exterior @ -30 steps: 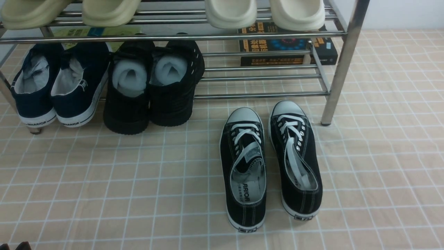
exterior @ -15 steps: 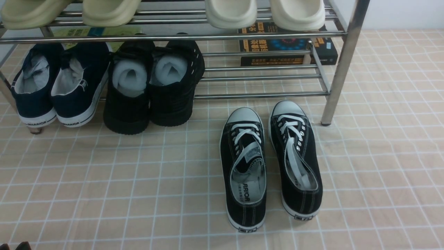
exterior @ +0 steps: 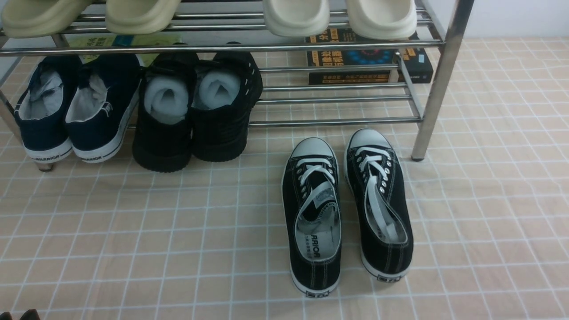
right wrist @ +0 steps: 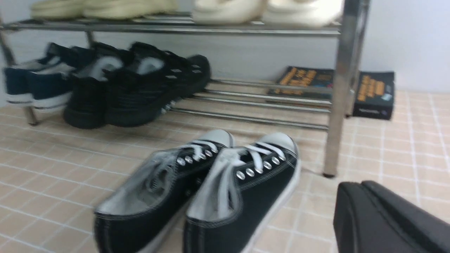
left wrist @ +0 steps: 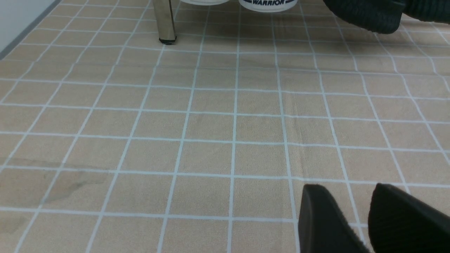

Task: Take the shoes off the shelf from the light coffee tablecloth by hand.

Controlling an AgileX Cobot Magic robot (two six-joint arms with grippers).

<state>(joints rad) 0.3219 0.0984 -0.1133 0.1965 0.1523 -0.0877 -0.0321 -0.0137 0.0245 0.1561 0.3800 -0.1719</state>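
The shoes, a pair of black canvas sneakers with white laces, stand side by side on the light coffee tablecloth, toes toward the chrome shelf, just in front of its lower right bars. They also show, blurred, in the right wrist view. My right gripper is shut and empty, well above the floor beside the shoes' heels and apart from them. My left gripper is open and empty over bare cloth. Only its dark tips show at the bottom left corner of the front view.
Navy sneakers and black chunky shoes with white foam sit on the lower tier at the left. Cream slippers sit on the top tier. Books lie behind the shelf. The shelf's right leg stands close to the right sneaker's toe.
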